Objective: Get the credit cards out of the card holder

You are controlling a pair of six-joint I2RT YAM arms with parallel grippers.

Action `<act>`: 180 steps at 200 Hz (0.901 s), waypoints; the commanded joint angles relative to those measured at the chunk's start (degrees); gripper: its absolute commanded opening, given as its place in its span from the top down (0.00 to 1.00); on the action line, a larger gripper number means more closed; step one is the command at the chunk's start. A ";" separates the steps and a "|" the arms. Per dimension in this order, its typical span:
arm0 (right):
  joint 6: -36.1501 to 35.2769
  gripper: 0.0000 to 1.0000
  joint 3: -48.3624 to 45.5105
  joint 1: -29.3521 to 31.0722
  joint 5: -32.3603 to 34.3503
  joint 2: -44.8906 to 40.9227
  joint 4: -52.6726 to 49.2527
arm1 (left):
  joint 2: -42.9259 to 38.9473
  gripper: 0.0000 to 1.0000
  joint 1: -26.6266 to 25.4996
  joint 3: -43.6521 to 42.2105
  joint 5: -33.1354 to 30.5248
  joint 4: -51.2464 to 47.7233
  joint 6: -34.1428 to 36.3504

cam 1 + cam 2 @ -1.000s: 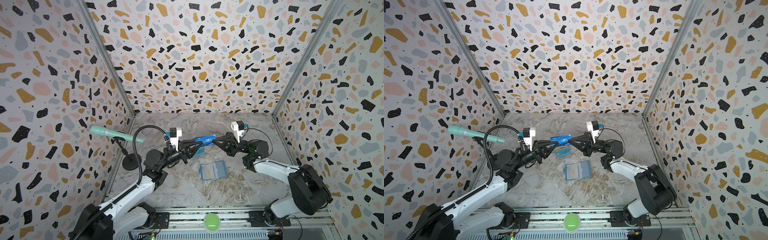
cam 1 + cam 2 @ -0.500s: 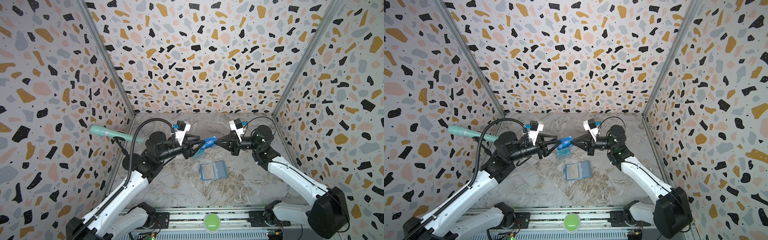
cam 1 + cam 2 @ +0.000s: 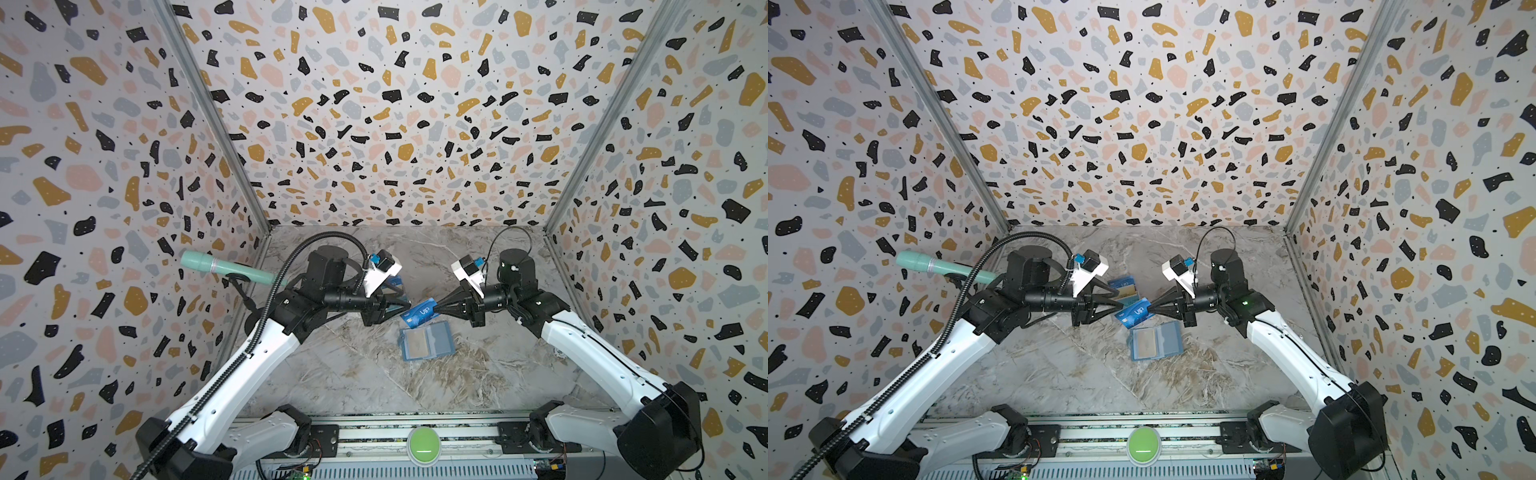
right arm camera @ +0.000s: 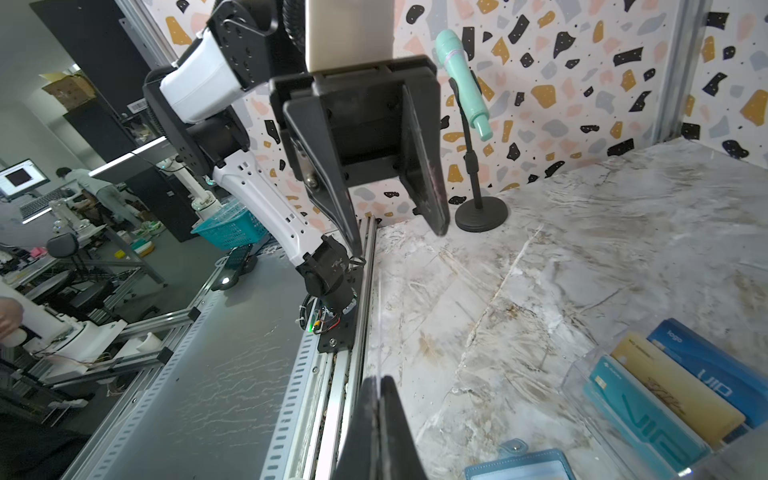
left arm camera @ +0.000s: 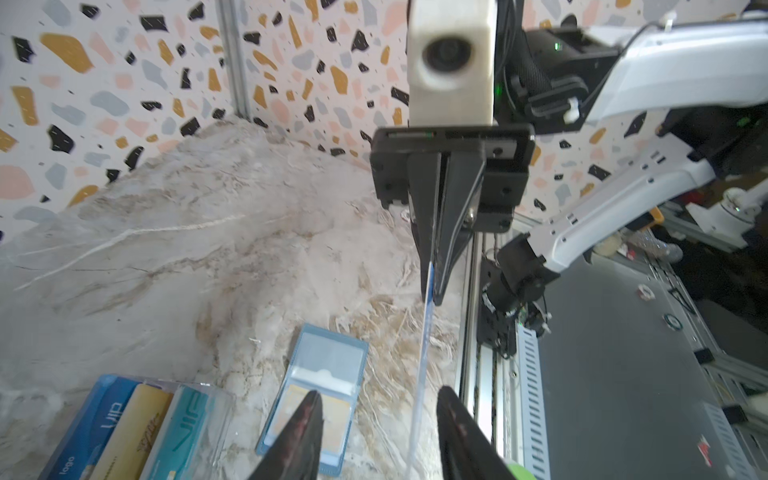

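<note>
A blue credit card (image 3: 420,312) (image 3: 1136,312) with white lettering hangs above the table, my right gripper (image 3: 436,309) (image 3: 1152,309) (image 4: 380,384) shut on one end. My left gripper (image 3: 405,308) (image 3: 1121,308) (image 5: 380,415) is open. Seen edge-on in the left wrist view, the card (image 5: 420,374) passes between its fingers without touching them. Below, the dusty-blue card holder (image 3: 426,341) (image 3: 1156,341) (image 5: 328,357) (image 4: 519,465) lies open on the marble table. A tan card (image 3: 415,343) (image 5: 337,415) shows in one clear sleeve.
A clear acrylic stand (image 3: 1124,286) (image 5: 124,424) (image 4: 665,399) with blue, tan and teal cards sits behind the left gripper. A teal microphone (image 3: 220,266) (image 4: 461,79) on a black stand is at the left wall. An aluminium rail (image 3: 415,419) borders the table's front.
My left gripper has opened and let go of the blue card; the right gripper still grips it. Both grippers have moved down a little, and the card has shifted a little towards the front.
</note>
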 commanded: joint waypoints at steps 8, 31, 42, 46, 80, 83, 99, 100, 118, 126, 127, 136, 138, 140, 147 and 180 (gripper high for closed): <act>-4.07 1.00 3.17 0.19 -4.18 1.31 -3.55 | 1.63 0.54 0.19 2.43 4.99 -11.62 8.43; -6.10 1.00 4.49 0.80 -4.44 2.99 -5.66 | 1.82 0.56 0.18 2.22 5.91 -11.78 8.88; -6.99 1.00 4.93 1.23 -4.51 3.57 -6.58 | 2.17 0.57 0.18 2.36 6.22 -11.78 8.97; -7.26 1.00 5.19 1.43 -4.45 3.83 -6.74 | 2.34 0.58 0.18 2.40 6.44 -11.73 9.01; -8.80 1.00 6.03 2.61 -3.57 5.28 -8.06 | 4.04 0.65 0.18 2.97 8.24 -10.90 8.54; -8.79 1.00 6.00 2.64 -3.60 5.43 -7.94 | 4.11 0.66 0.18 2.99 8.35 -10.90 8.61; -8.76 1.00 6.04 2.71 -3.72 5.54 -7.68 | 4.71 0.68 0.18 3.11 8.57 -10.90 8.52; -8.73 1.00 6.00 2.75 -3.73 5.54 -7.66 | 4.72 0.68 0.18 3.15 8.59 -10.90 8.49; -8.21 1.00 5.91 3.04 -3.67 5.54 -6.78 | 4.99 0.72 0.18 3.01 8.54 -10.76 8.47; -7.97 1.00 5.91 3.30 -3.64 5.61 -6.48 | 5.08 0.74 0.18 2.78 8.51 -10.50 8.17; -7.94 1.00 5.89 3.31 -3.60 5.62 -6.49 | 5.08 0.74 0.18 2.76 8.47 -10.44 8.18; -7.91 1.00 5.95 3.54 -3.46 5.79 -6.35 | 5.08 0.76 0.18 2.54 8.60 -9.92 7.71; -7.91 1.00 5.95 3.50 -3.42 5.85 -6.39 | 5.08 0.76 0.18 2.52 8.60 -9.80 7.56; -7.91 1.00 5.91 3.63 -3.43 5.88 -6.40 | 5.06 0.76 0.18 2.47 8.54 -9.57 7.40; -7.93 1.00 6.02 3.70 -3.31 6.03 -6.36 | 5.00 0.79 0.18 2.27 8.52 -9.00 6.78; -7.84 1.00 5.82 3.80 -2.43 6.63 -6.03 | 5.17 0.84 0.18 1.89 8.75 -7.96 5.93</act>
